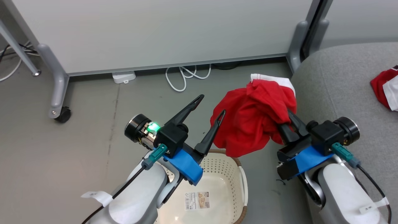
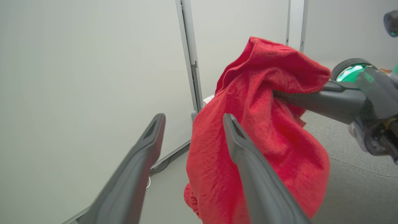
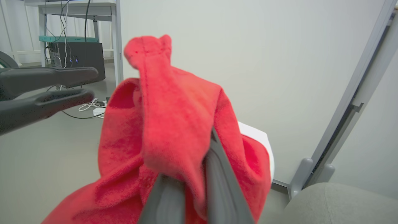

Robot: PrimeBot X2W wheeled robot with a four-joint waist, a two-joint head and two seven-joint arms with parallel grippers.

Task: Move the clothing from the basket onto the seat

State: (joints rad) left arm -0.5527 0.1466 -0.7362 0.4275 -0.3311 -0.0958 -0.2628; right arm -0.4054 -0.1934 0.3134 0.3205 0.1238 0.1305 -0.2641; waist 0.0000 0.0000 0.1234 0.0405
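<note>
My left gripper [image 1: 212,104] has its fingers spread wide with nothing between them, and the basket [image 1: 217,165] sits below them. Just past my left gripper's inner finger a bunched red jersey [image 1: 252,124] hangs in the air. My right gripper [image 1: 289,119] has its fingers pressed together, pinching a fold of that jersey. Right of those fingers lies the grey seat [image 1: 339,81], with a second jersey [image 1: 384,88] on it, well apart from them

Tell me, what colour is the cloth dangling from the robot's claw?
Red with white trim; the jersey hangs from the right gripper, clearest in the head view.
</note>
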